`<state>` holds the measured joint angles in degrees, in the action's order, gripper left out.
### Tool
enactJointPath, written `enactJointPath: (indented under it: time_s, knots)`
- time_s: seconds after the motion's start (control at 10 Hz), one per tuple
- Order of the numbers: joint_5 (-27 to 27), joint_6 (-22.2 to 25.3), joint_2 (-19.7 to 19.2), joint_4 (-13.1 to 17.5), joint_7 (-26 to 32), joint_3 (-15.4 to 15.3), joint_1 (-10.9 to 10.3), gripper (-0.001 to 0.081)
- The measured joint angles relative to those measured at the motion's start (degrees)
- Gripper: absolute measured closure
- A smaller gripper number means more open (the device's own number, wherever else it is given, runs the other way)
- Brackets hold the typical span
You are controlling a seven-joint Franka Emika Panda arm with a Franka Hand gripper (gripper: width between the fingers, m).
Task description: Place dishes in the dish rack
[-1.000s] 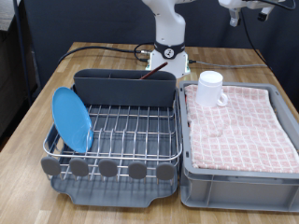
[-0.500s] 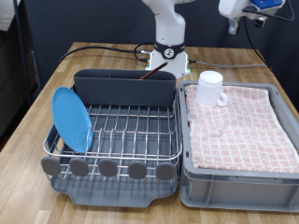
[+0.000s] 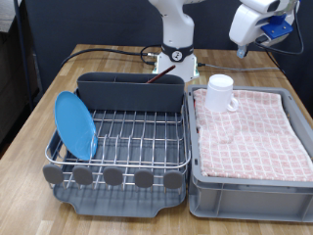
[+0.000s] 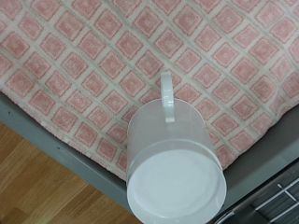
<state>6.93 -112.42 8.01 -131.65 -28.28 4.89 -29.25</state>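
The white mug (image 3: 221, 93) stands upside down on the pink checked towel (image 3: 249, 132), at the far left corner of the towel in the exterior view. The wrist view looks straight down on the mug (image 4: 176, 168), with its handle pointing over the towel (image 4: 93, 65). The light-blue plate (image 3: 74, 124) stands on edge in the dish rack (image 3: 117, 147) at its left side. The reddish-brown spoon (image 3: 161, 78) leans in the grey cutlery box (image 3: 130, 93). The gripper (image 3: 242, 47) hangs in the air above and to the right of the mug and holds nothing that shows.
The grey bin (image 3: 245, 191) holding the towel sits right of the rack on a wooden table (image 3: 39, 108). A black cable (image 3: 98, 51) runs behind the rack to the robot base (image 3: 177, 59). A corner of the rack's wire grid (image 4: 280, 201) shows in the wrist view.
The gripper has come down from the top right edge of the exterior view, moving lower and closer to the mug. The dishes have not moved.
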Motion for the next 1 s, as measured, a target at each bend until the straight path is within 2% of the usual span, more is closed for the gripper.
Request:
enactJointPath:
  time_s: [0.4, 1.0]
  knots:
    - [0.9, -3.2, -3.6, -0.4, 0.1, -1.6, -0.4, 0.0004]
    - [1.3, -9.6, -6.2, -4.1, -0.1, -2.7, -0.3, 0.0004]
